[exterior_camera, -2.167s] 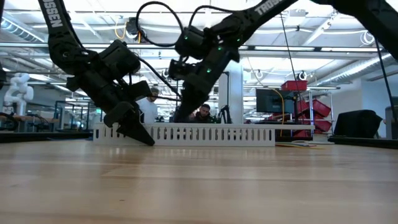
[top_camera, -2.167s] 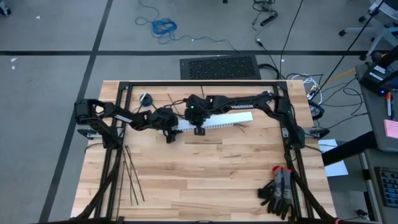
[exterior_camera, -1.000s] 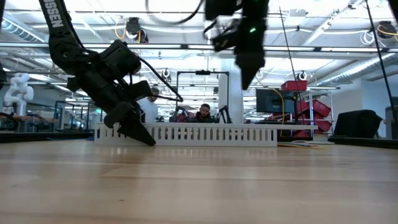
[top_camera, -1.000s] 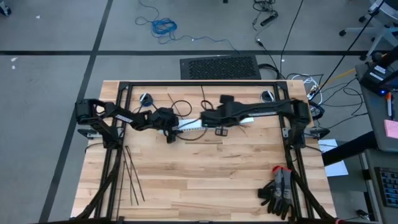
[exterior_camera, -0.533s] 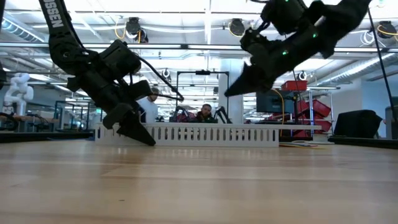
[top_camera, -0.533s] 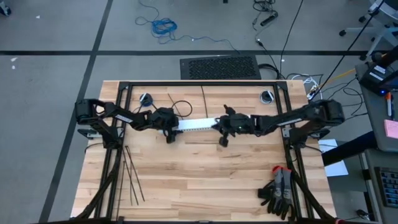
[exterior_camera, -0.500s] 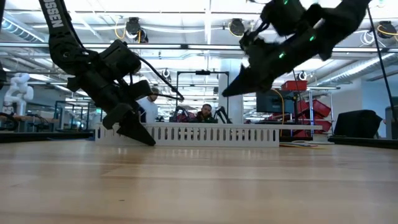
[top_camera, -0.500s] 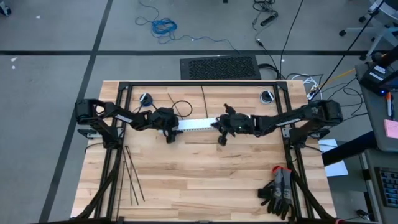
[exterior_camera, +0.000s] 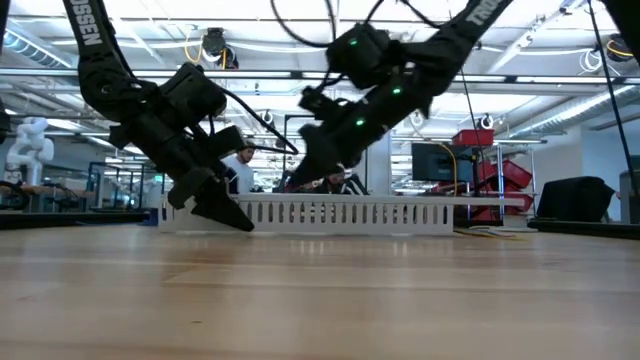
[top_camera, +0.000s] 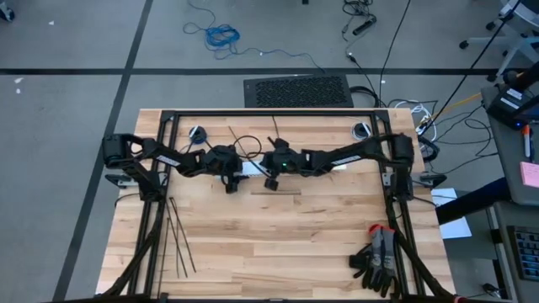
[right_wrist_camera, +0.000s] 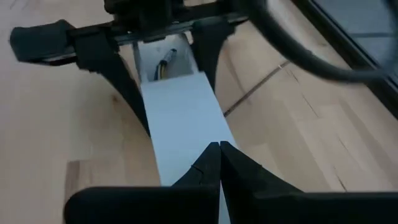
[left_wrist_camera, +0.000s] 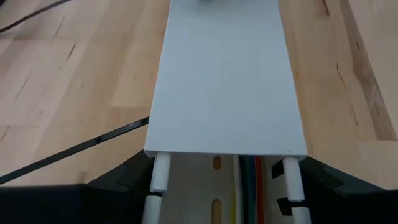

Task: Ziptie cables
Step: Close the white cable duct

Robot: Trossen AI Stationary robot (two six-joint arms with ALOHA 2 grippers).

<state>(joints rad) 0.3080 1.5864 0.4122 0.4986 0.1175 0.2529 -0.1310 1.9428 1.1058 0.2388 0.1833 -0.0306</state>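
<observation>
The cables (left_wrist_camera: 247,171) lie inside the white slotted duct (left_wrist_camera: 227,81), showing as coloured strands at the duct's open end in the left wrist view, with the lid covering the rest. In the right wrist view a few wire ends (right_wrist_camera: 163,64) show at that same open end. The duct lies across the far middle of the desk (top_camera: 278,236). The zipties (top_camera: 178,236) lie in a loose bunch on the desk's left side near the front, well apart from the duct; one more thin black strip (left_wrist_camera: 74,151) lies beside the duct. The left end effector (top_camera: 229,175) is clamped on the duct's left end, one finger on each side wall. The right end effector (right_wrist_camera: 219,163) hangs over the duct lid just beside it, fingertips together. A pair of gloves (top_camera: 376,259) sits at the desk's front right corner.
</observation>
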